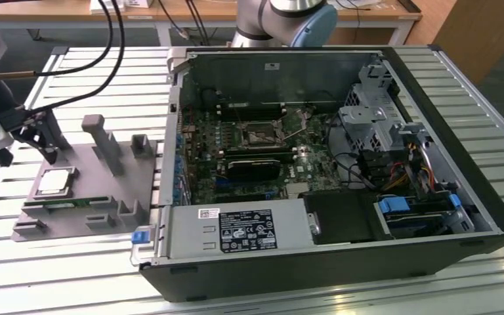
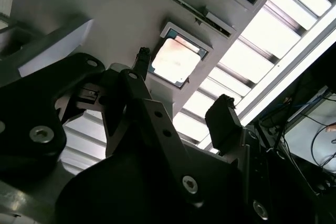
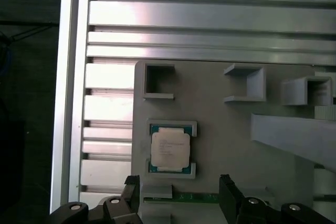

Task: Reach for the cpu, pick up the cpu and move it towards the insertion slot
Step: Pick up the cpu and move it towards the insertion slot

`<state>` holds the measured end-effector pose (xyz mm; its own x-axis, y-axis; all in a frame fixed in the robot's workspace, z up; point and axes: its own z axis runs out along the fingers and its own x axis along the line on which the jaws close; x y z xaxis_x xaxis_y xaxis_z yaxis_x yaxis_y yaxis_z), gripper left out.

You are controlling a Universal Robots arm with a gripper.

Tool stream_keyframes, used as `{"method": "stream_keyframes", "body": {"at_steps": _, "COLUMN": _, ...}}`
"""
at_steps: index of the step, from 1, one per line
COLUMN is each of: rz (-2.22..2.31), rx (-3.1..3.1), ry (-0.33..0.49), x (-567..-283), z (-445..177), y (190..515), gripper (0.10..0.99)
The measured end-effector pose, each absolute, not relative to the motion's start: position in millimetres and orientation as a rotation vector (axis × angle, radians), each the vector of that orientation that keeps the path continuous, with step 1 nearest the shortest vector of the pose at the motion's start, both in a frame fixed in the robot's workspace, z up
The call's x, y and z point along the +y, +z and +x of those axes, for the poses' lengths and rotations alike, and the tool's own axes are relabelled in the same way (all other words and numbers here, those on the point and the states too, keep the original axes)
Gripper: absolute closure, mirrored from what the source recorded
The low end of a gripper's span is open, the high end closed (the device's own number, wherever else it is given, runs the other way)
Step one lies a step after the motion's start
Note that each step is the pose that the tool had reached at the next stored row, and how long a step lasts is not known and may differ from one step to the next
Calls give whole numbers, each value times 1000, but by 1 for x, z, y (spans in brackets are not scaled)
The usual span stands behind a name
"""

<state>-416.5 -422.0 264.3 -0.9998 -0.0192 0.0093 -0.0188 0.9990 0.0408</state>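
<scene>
I see the end effector (image 1: 26, 146) at the exterior view's left edge, partly cut off, its fingers spread apart with nothing between them. It hangs over the grey holder (image 1: 86, 187) on the slatted tabletop (image 1: 77, 275). The cpu (image 3: 169, 149) lies flat in the holder's recess, untouched. The first wrist view cuts the fingers (image 3: 131, 184) off near their tips. The insertion slot (image 1: 259, 134) sits well apart inside the open computer case (image 1: 322, 269), and I cannot make out its lever.
</scene>
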Motion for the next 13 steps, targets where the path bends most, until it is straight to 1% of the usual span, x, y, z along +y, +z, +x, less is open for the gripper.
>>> {"method": "stream_keyframes", "body": {"at_steps": 4, "rz": 30, "rx": -3131, "ry": -64, "x": -422, "z": -417, "y": 257, "gripper": 369}}
{"method": "stream_keyframes", "body": {"at_steps": 5, "rz": 30, "rx": -3131, "ry": -64, "x": -422, "z": -417, "y": 255, "gripper": 310}}
{"method": "stream_keyframes", "body": {"at_steps": 13, "rz": 30, "rx": -3130, "ry": -64, "x": -422, "z": -417, "y": 241, "gripper": 310}}
